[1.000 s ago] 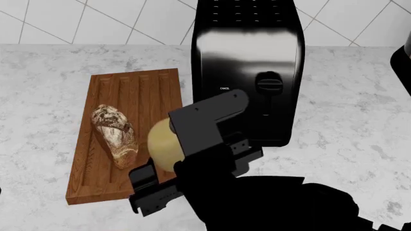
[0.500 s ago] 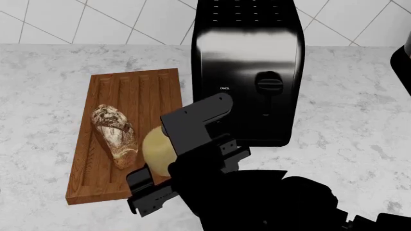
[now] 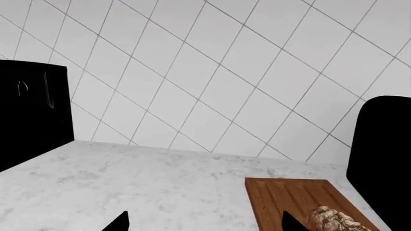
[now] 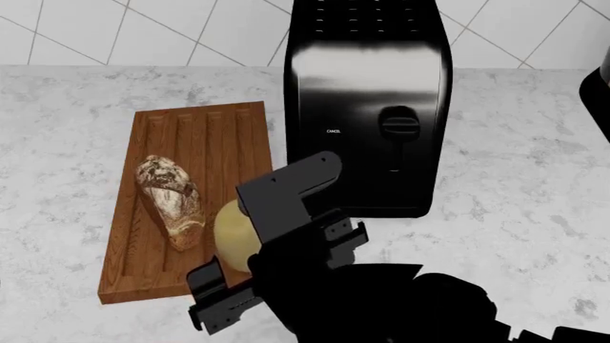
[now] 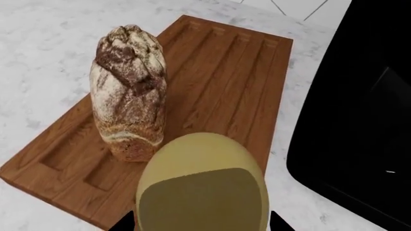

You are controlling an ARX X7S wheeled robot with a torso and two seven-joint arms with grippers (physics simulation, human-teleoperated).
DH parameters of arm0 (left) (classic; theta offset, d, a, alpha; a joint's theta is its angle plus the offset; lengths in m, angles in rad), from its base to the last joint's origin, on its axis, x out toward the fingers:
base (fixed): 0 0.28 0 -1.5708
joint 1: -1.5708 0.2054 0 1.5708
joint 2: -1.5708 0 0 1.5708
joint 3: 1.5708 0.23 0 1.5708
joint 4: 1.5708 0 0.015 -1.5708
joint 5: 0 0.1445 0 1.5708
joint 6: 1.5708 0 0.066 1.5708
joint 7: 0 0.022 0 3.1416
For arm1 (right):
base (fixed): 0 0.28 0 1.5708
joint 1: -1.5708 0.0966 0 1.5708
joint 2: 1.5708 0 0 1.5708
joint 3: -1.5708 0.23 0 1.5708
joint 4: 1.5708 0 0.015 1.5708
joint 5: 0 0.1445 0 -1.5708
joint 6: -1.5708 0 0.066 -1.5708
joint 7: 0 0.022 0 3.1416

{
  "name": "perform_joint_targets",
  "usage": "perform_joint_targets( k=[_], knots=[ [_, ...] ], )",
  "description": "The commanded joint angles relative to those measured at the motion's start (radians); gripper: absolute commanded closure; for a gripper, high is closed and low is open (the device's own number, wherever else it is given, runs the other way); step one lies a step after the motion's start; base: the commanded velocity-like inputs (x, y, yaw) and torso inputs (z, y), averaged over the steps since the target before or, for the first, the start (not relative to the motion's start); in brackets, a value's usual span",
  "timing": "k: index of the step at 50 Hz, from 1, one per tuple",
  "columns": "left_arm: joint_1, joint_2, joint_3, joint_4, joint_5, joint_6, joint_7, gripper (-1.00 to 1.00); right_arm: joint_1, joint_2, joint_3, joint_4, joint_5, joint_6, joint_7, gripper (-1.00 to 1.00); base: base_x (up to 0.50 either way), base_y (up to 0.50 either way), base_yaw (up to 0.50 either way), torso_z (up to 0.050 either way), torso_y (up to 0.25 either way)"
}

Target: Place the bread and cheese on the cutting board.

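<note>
The cutting board [image 4: 205, 136] lies on the marble counter left of the toaster. On its left half rests the bread [image 4: 171, 200], a mottled brown loaf. My right gripper [image 4: 243, 246] is shut on the cheese [image 4: 231, 230], a pale yellow lump held over the board's near right edge. The right wrist view shows the cheese [image 5: 202, 183] filling my right gripper [image 5: 202, 224], with the bread [image 5: 128, 91] and the grooved board [image 5: 231, 72] beyond it. My left gripper [image 3: 205, 224] is open over bare counter, left of the board [image 3: 289, 192] and the bread [image 3: 334, 220].
A tall black toaster [image 4: 367, 100] stands against the board's right side, close to my right arm. The same toaster [image 3: 385, 154] bounds the left wrist view, with another black appliance [image 3: 32, 110] opposite. A dark object [image 4: 598, 86] sits at the counter's far right. Tiled wall lies behind.
My right gripper has carried the cheese left and slightly toward me, nearer the bread. The bread and the board have not moved.
</note>
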Motion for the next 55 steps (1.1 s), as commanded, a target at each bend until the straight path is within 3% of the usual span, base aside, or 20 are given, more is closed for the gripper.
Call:
perform_joint_targets(
  k=[1,36,49,55],
  knots=[
    [-0.002,-0.003,0.005,0.0,-0.004,0.001,-0.006,-1.0,0.0,0.01,0.008,-0.019,-0.007,0.01,0.007,-1.0,0.0,0.0,0.0,0.0,0.0],
    [-0.009,-0.012,0.019,0.002,-0.021,0.006,-0.023,-1.0,0.076,0.078,0.079,-0.184,0.052,0.019,0.091,-1.0,0.0,0.0,0.0,0.0,0.0],
    [-0.01,-0.014,0.022,0.0,-0.027,0.009,-0.027,-1.0,0.177,0.102,0.128,-0.241,0.099,0.056,0.134,-1.0,0.0,0.0,0.0,0.0,0.0],
    [-0.144,-0.066,-0.024,0.0,-0.202,-0.123,-0.12,-1.0,0.268,0.174,0.182,-0.311,0.168,0.085,0.193,-1.0,0.0,0.0,0.0,0.0,0.0]
  ],
)
